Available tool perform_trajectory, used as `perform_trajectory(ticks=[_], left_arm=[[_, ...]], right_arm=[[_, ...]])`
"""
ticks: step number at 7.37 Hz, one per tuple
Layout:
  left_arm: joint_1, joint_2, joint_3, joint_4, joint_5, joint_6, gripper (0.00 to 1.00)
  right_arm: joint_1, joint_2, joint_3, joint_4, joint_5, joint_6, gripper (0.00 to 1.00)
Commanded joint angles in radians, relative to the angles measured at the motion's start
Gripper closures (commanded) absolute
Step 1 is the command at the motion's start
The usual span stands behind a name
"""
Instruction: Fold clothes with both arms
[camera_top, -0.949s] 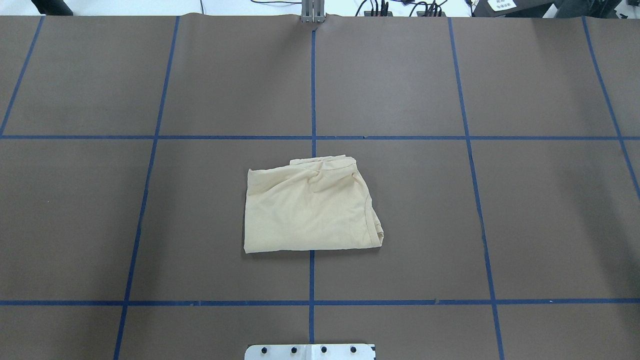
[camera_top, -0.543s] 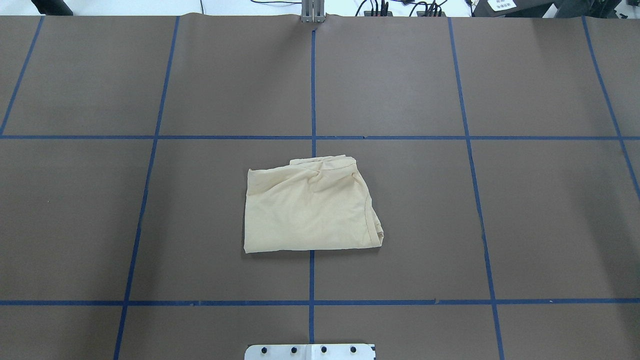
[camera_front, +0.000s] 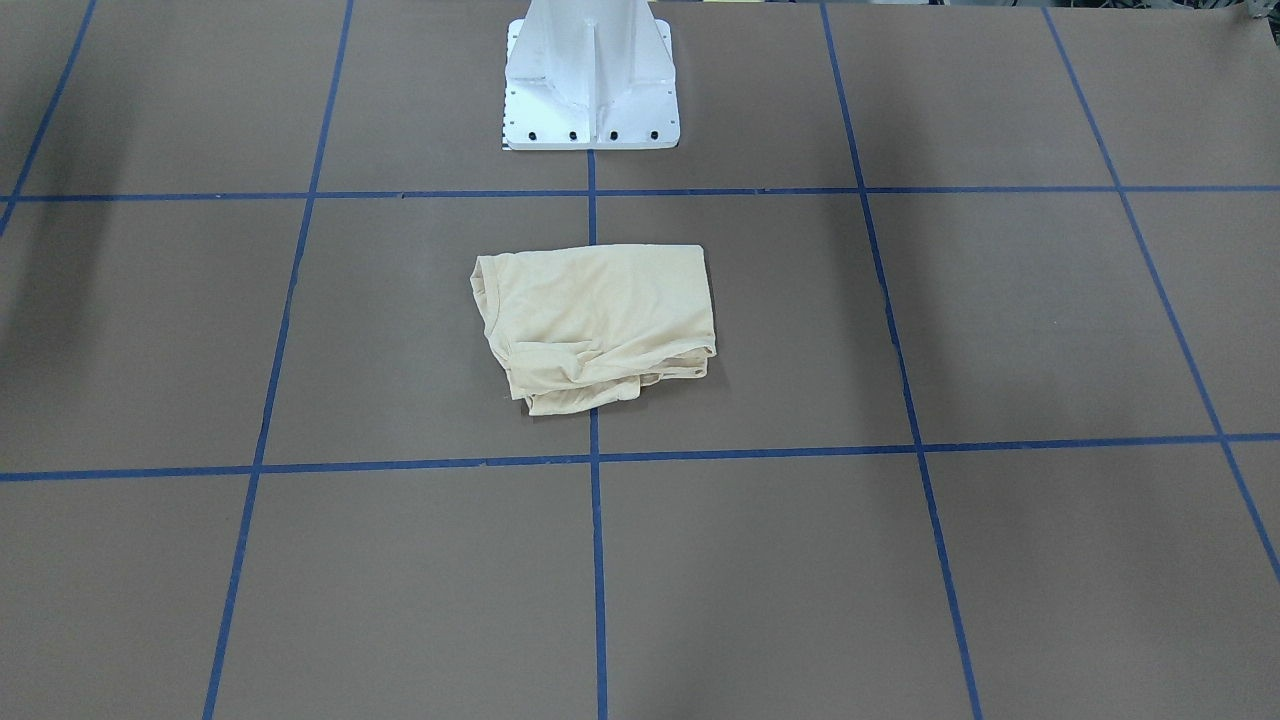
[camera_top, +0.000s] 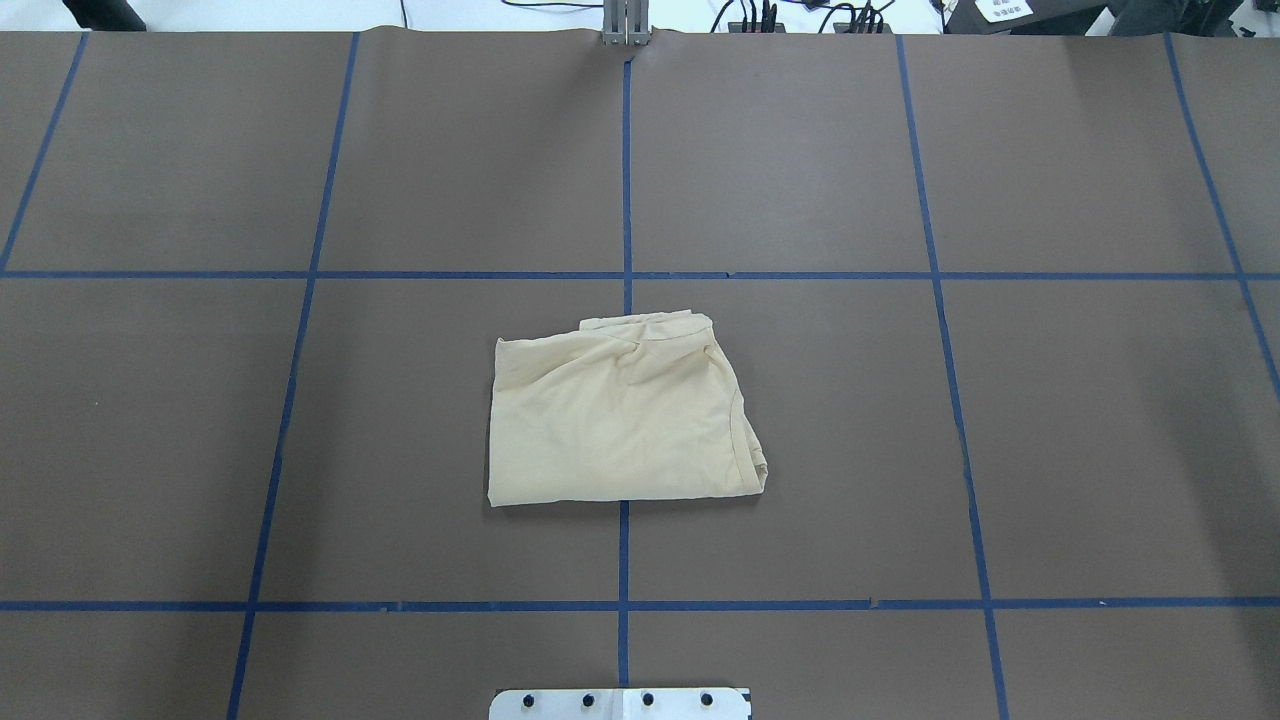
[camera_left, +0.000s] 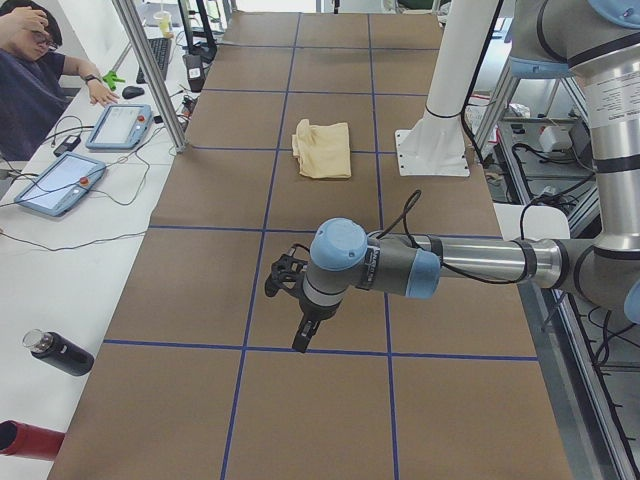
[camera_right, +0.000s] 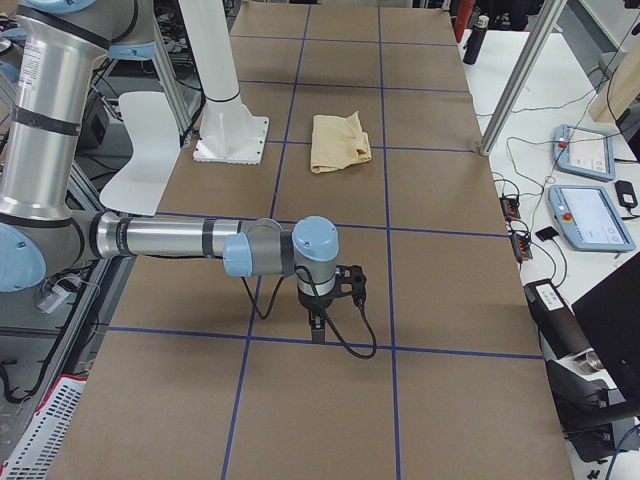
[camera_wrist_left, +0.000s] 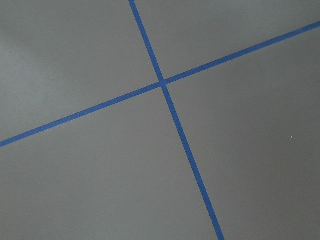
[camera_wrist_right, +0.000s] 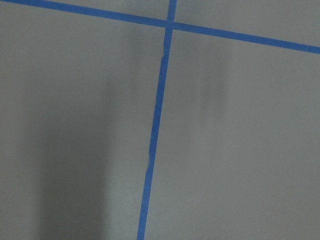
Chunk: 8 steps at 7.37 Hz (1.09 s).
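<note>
Cream-yellow, one folded shirt (camera_top: 620, 415) on table (camera_top: 300, 150); one left arm (camera_left: 470, 261), one right arm (camera_right: 160, 238).

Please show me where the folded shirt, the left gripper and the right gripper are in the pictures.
shirt (camera_top: 620, 425), overhead exterior view, middle of top layer.
left gripper (camera_left: 301, 340), exterior left view, tip of its jaws.
right gripper (camera_right: 317, 333), exterior right view, tip of its jaws.

Thin matt cloth shirt (camera_top: 620, 420)
</note>
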Motion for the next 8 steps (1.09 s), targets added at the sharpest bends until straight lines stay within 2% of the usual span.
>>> perform_trajectory(ticks=[1,3,8], left_arm=[[0.0,0.001,-0.001,-0.002,0.002,0.001,0.0],[0.0,0.001,0.001,-0.002,-0.001,-0.007,0.0],[-0.002,0.005,0.002,0.001,0.005,-0.01,0.0]], right_arm=[[0.0,0.006,-0.004,-0.002,0.024,0.004,0.0],[0.0,0.006,-0.003,0.0,0.064,0.003,0.0],[0.0,0.008,-0.003,0.0,0.064,0.001,0.0]])
